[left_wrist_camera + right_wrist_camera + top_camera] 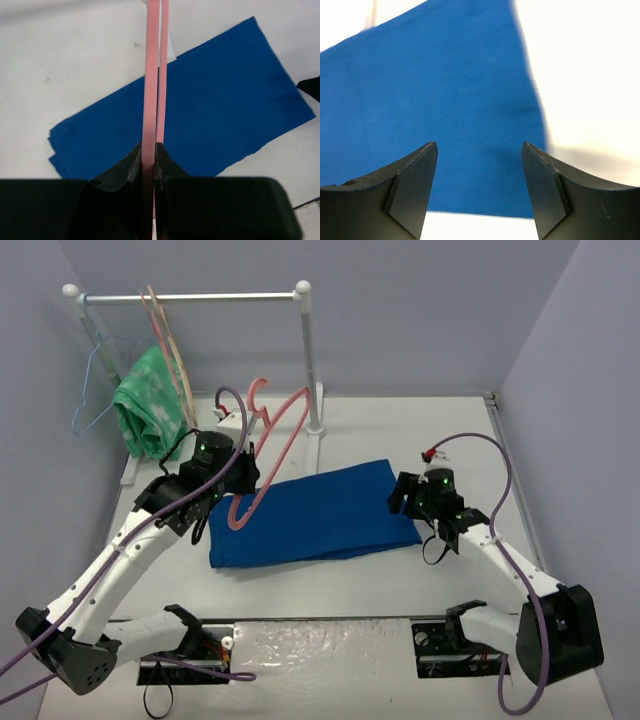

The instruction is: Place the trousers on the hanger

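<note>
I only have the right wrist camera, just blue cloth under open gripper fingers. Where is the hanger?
Observer: The left gripper is shut on the pink hanger, holding it slanted above the left end of the trousers.
Operator: How do the trousers lie?
Observer: Folded flat into one long band across the table, with the right gripper at its right end.
Operator: Anything behind them?
Observer: A rack stands at the back, with a green cloth hanging on it.
</note>
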You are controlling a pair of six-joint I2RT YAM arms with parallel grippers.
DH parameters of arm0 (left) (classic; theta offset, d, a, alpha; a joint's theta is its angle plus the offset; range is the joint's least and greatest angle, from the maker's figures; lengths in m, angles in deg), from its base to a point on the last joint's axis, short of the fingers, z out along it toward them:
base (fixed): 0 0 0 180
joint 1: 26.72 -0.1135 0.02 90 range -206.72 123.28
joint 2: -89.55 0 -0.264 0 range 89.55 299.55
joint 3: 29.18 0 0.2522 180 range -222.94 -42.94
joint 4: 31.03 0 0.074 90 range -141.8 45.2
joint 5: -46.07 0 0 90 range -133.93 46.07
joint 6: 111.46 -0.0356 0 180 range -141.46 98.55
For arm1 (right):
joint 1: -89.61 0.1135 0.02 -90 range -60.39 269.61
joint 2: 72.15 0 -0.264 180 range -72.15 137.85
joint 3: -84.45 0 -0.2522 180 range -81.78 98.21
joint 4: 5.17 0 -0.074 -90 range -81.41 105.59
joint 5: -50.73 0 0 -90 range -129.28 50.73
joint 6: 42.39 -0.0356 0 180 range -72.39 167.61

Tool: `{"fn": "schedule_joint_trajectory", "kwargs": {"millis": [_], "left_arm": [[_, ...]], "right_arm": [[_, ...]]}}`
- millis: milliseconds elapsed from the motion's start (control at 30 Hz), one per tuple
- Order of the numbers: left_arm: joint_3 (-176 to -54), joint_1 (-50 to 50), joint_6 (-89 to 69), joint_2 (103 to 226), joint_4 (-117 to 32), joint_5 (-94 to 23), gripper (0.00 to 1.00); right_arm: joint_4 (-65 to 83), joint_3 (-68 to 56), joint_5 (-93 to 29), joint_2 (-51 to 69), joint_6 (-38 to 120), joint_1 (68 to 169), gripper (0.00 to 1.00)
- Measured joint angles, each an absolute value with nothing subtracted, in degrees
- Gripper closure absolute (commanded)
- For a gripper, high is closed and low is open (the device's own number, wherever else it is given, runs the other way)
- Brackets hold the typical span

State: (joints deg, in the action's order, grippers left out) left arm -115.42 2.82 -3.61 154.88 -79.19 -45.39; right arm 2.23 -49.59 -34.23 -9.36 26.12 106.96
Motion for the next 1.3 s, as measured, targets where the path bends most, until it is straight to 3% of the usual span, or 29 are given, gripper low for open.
{"fn": "schedule_joint_trajectory", "kwargs": {"millis": [233,500,733,933,1067,1200,1300], "left_arm": [[-101.89,13.76,7.67,152.02,-70.44,-51.18,1.00],[-97.40,23.39,16.03,160.21,-59.40,-58.89,1.00],[-94.51,24.17,19.38,162.13,-55.76,-61.56,1.00],[-93.90,24.17,20.57,163.00,-54.77,-62.28,1.00],[-93.54,24.17,20.78,163.07,-54.78,-62.66,1.00],[-93.46,24.17,20.76,163.07,-54.87,-63.59,1.00],[-93.46,24.17,20.55,163.07,-55.15,-64.19,1.00]], "right_arm": [[3.23,-47.37,-33.44,-1.13,24.54,100.22,0.38],[3.25,-47.37,-30.61,1.30,23.60,96.69,0.38],[2.95,-48.58,-28.74,3.58,22.67,96.33,0.44],[2.70,-50.65,-26.83,5.30,21.03,96.99,0.57],[1.88,-51.55,-27.96,5.00,19.54,100.58,0.72],[1.13,-53.11,-28.91,3.74,17.01,106.27,0.73],[0.45,-54.95,-29.25,1.78,14.01,109.72,0.68]]}}
